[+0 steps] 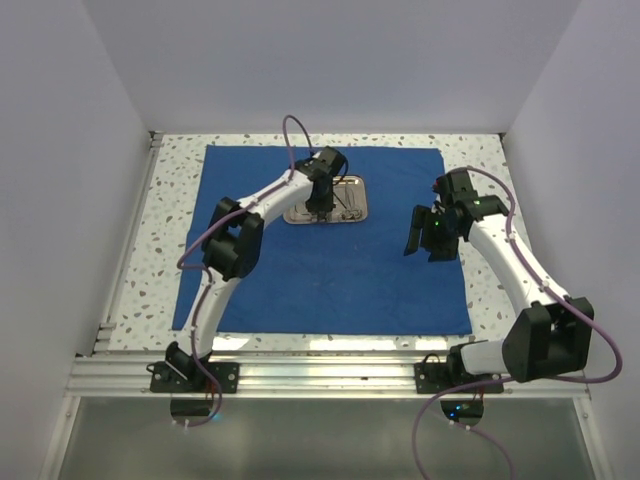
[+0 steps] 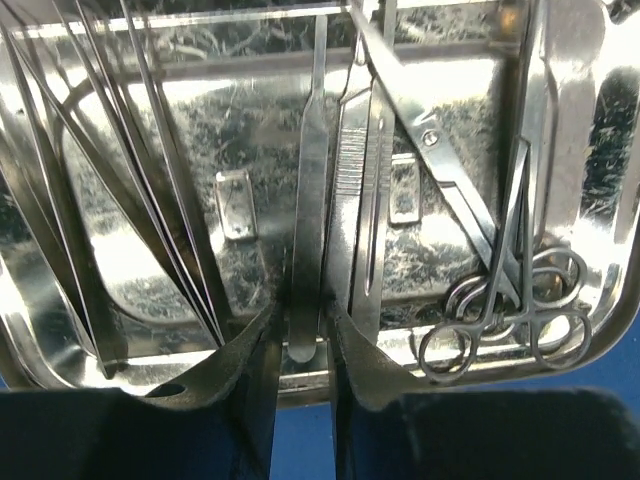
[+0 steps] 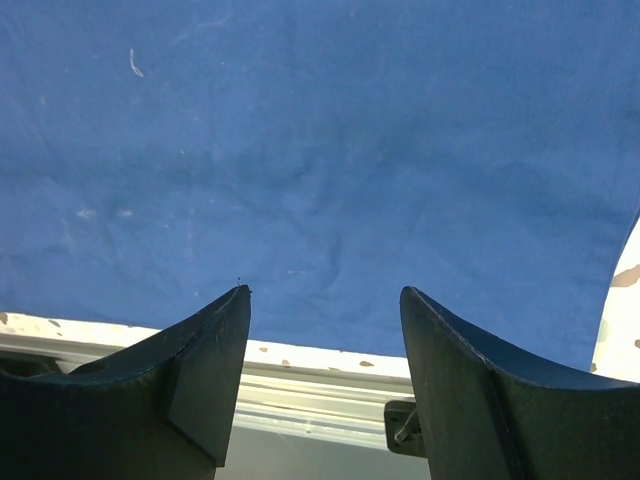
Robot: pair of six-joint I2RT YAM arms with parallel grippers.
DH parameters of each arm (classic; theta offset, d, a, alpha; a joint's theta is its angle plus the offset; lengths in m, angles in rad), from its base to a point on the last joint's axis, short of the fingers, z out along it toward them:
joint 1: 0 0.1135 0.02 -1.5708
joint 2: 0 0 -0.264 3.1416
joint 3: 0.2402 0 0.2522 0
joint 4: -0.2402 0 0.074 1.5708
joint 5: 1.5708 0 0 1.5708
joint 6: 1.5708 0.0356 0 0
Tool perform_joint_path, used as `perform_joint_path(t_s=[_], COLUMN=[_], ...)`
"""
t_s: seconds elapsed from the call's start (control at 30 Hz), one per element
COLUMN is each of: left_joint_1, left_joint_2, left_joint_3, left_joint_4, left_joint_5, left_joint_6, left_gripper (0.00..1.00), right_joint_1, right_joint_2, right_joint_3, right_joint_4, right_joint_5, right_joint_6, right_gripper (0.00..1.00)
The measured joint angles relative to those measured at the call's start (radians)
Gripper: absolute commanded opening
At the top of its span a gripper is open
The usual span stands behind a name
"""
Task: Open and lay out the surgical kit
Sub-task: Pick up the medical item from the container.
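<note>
The royal-blue cloth (image 1: 320, 270) lies spread flat on the table. The shiny steel tray (image 1: 350, 187) sits on its far middle, holding several thin silver instruments. My left gripper (image 1: 319, 207) is down in the tray. In the left wrist view its fingers (image 2: 262, 350) are part open around the near end of a flat silver handle (image 2: 312, 200). Scissors (image 2: 440, 160), ring-handled forceps (image 2: 500, 320) and tweezers (image 2: 100, 220) lie beside it. My right gripper (image 1: 430, 235) hangs open and empty above the cloth's right part (image 3: 320, 150).
The speckled table (image 1: 170, 200) shows around the cloth. An aluminium rail (image 1: 320, 372) runs along the near edge and also shows in the right wrist view (image 3: 320, 400). White walls close in the left, right and far sides.
</note>
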Motion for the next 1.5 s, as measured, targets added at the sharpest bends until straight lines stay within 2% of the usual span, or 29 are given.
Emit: perform_joint_path(t_s=[0.3, 0.5, 0.67, 0.8, 0.9, 0.93, 1.07, 1.5], left_joint_1=[-0.006, -0.005, -0.006, -0.01, -0.011, -0.011, -0.01, -0.004], left_joint_2=[-0.031, -0.003, 0.038, 0.058, 0.063, 0.063, 0.067, 0.054], left_joint_3=[-0.057, -0.004, 0.071, 0.106, 0.11, 0.105, 0.101, 0.107], left_joint_4=[-0.018, -0.053, -0.092, -0.117, -0.124, -0.125, -0.132, -0.126], left_joint_5=[0.019, 0.02, 0.018, 0.006, -0.012, -0.018, -0.034, -0.007], left_joint_6=[-0.026, -0.026, -0.024, -0.024, -0.022, -0.02, -0.005, 0.048], left_gripper=[0.23, 0.27, 0.4, 0.4, 0.31, 0.21, 0.01, 0.0], right_joint_1=[0.0, 0.0, 0.0, 0.0, 0.0, 0.0, 0.0, 0.0], right_joint_2=[-0.002, -0.01, -0.014, -0.014, -0.015, -0.016, -0.024, -0.026], right_joint_3=[-0.015, -0.015, -0.015, -0.015, -0.015, -0.015, -0.018, -0.022], right_joint_4=[0.0, 0.0, 0.0, 0.0, 0.0, 0.0, 0.004, 0.008], right_joint_5=[0.0, 0.0, 0.0, 0.0, 0.003, 0.007, 0.016, 0.016], right_joint_6=[-0.003, -0.003, -0.005, -0.009, -0.01, -0.01, -0.01, -0.012], right_gripper=[0.65, 0.65, 0.65, 0.65, 0.65, 0.65, 0.64, 0.63])
